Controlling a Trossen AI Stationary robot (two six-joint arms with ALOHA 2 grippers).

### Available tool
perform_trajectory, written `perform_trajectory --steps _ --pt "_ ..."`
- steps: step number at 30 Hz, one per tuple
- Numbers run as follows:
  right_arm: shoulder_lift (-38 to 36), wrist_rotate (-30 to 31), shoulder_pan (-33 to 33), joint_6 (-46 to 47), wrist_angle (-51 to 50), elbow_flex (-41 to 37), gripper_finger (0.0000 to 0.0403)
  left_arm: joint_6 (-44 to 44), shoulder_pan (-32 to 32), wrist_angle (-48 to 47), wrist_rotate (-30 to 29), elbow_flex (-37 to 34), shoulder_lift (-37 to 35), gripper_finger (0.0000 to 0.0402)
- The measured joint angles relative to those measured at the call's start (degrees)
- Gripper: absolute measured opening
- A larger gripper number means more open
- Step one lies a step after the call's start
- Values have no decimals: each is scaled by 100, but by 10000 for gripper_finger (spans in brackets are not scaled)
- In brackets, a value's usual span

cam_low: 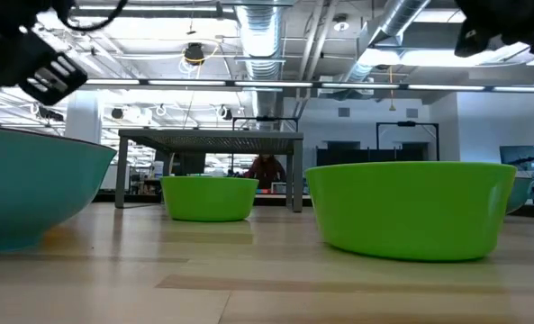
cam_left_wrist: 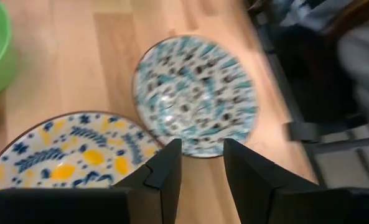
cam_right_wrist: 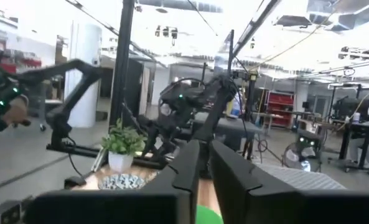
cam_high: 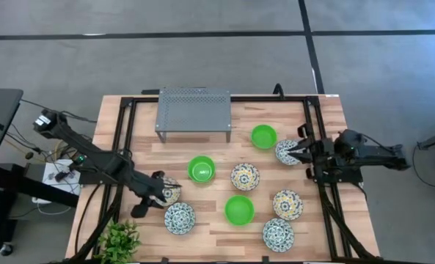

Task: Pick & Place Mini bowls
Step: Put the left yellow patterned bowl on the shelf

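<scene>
Nine mini bowls lie on the wooden table. Green ones are at the back, the middle and the front. Yellow-cream ones sit in the centre, at the right and at the left. Blue-and-white ones are at the front left, front right and right. My left gripper hovers over the left yellow bowl's edge, fingers slightly apart with nothing between them, the blue-and-white bowl beyond. My right gripper points level at the right blue-and-white bowl's edge, fingers nearly together.
A grey perforated metal stand stands at the back of the table. A small potted plant sits at the front left corner. Black frame rails run along both table sides. A person sits in the room behind.
</scene>
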Motion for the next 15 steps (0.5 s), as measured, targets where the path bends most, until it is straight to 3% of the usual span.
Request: perform_trajectory --steps 8,15 --pt "1349 726 -71 -267 1056 179 138 -134 2 -22 -169 0 655 120" --pt "2272 763 -354 -362 1070 685 170 -559 -102 -375 -181 0 973 120"
